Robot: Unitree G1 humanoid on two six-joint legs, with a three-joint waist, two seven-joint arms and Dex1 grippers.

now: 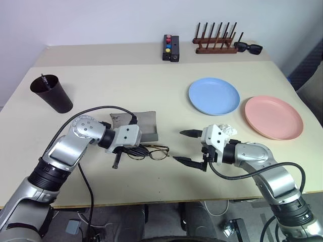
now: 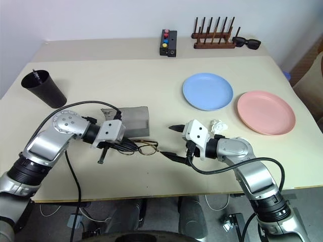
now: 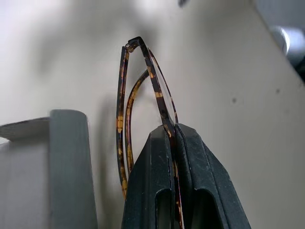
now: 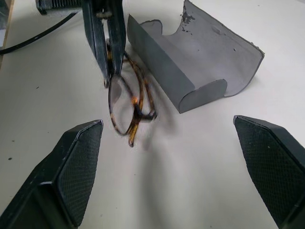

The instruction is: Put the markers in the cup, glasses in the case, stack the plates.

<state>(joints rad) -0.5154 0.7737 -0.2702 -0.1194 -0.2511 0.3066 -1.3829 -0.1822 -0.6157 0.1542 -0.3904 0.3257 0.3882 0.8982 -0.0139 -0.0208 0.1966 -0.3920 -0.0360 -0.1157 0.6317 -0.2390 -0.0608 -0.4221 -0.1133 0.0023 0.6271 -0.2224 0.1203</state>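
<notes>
Both forearms reach in from the near table edge, and between them lie the glasses (image 1: 151, 152), folded and thin-rimmed with a mottled brown frame, just in front of the open grey case (image 1: 143, 126). Left gripper (image 4: 106, 47) has its two black fingers pressed together on the frame near its middle, the rim passing between the pads as the left wrist view shows; pinching there probably leaves the lenses free and lets the spectacles swing clear toward the case mouth. Its forearm crosses inward from the left with the wrist bent so that the fingers angle downward and toward the robot's right. Whether the spectacles have left the tabletop cannot be told. Right gripper (image 1: 185, 147) holds nothing: its fingers stand spread wide, pointing across at the glasses and a little below level, apart from them, a pose that would suit steadying or taking over the frame. A crumpled white scrap (image 2: 218, 125) lies beside that wrist. Farther right, the light blue plate (image 1: 214, 96) and the salmon plate (image 1: 273, 117) rest side by side, unstacked, near each other but apart. At far left stands the dark cup (image 1: 52, 93) with a thin marker tip (image 1: 45, 79) rising above its rim, so the marker step looks at least partly done.
</notes>
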